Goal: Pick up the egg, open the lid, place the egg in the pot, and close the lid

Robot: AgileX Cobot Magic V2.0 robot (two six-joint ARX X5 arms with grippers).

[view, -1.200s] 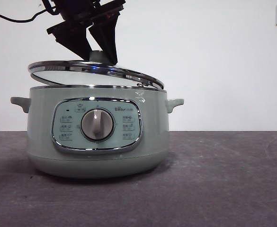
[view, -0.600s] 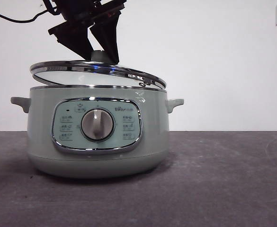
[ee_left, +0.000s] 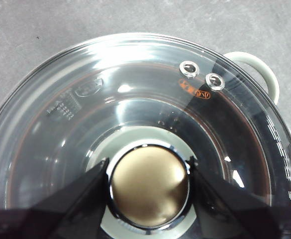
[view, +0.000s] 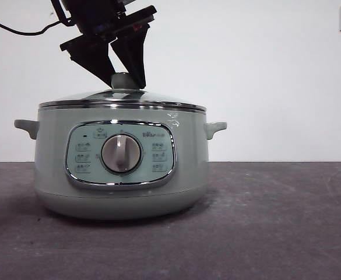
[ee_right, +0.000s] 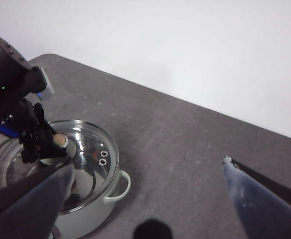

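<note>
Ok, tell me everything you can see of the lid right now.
The lid is a round, shallow glass dome with a shiny steel rim and two small steam vents. It sits level and closed on the sage-green pot, rim to rim. Its knob is green with a brassy metal cap. The left gripper comes down from above, its black jaws pressed against either side of the knob.

Nothing reads clearly: the pot [view: 120, 160] carries tiny blurred button labels and a small illegible brand word on its control panel [view: 120, 154], and the lid [ee_left: 135, 114] bears an unreadable orange mark.
</note>
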